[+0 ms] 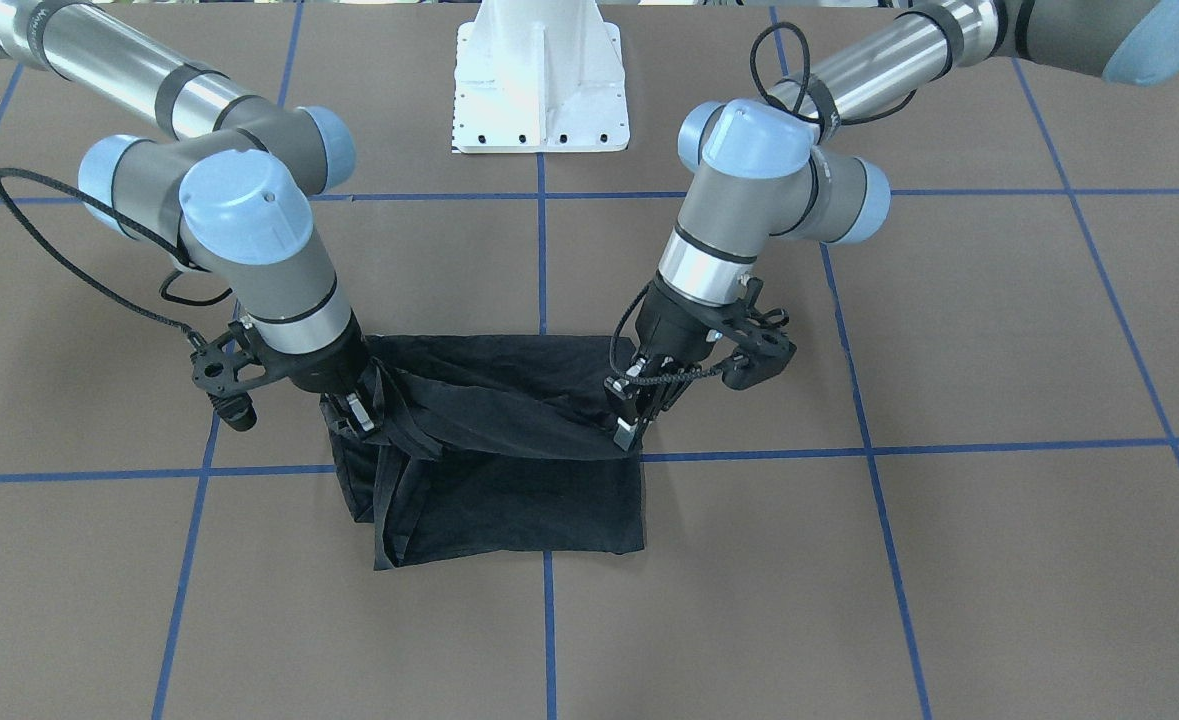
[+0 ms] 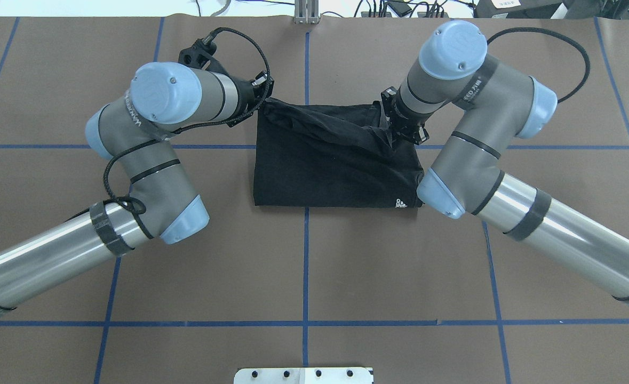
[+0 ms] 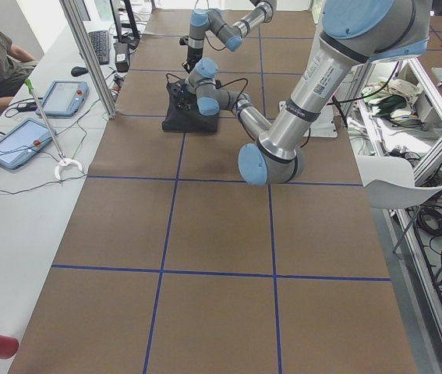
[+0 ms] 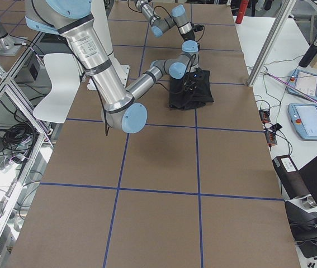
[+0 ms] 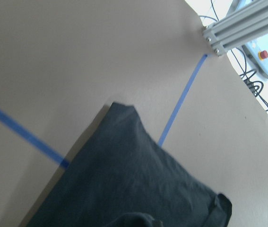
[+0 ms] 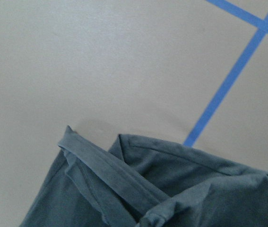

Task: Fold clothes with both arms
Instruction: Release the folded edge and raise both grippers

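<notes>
Where the black T-shirt (image 2: pixel 325 170) lies folded into a rough rectangle, a small white logo (image 2: pixel 400 203) sits at its corner on the right gripper's side, at the edge nearer the robot. It looks like the adidas mark, though its letters are too small to read. White lettering (image 2: pixel 134 113) runs along the grey links of both arms, also too small to make out surely. The shirt's upper layer is lifted and pulled into a creased band between the two tools, while the layer beneath them rests flat. The left gripper (image 1: pixel 629 428) is pinched on one end of that raised edge. The right gripper (image 1: pixel 361 418) is pinched on the other end, where the soft matte cloth bunches and hangs in folds with a hemmed strip showing. Apart from the logo, only plain black fabric shows. Under both tools the brown table (image 2: pixel 303 266) is smooth and matte, crossed by blue tape lines (image 2: pixel 305 256) in a grid.
</notes>
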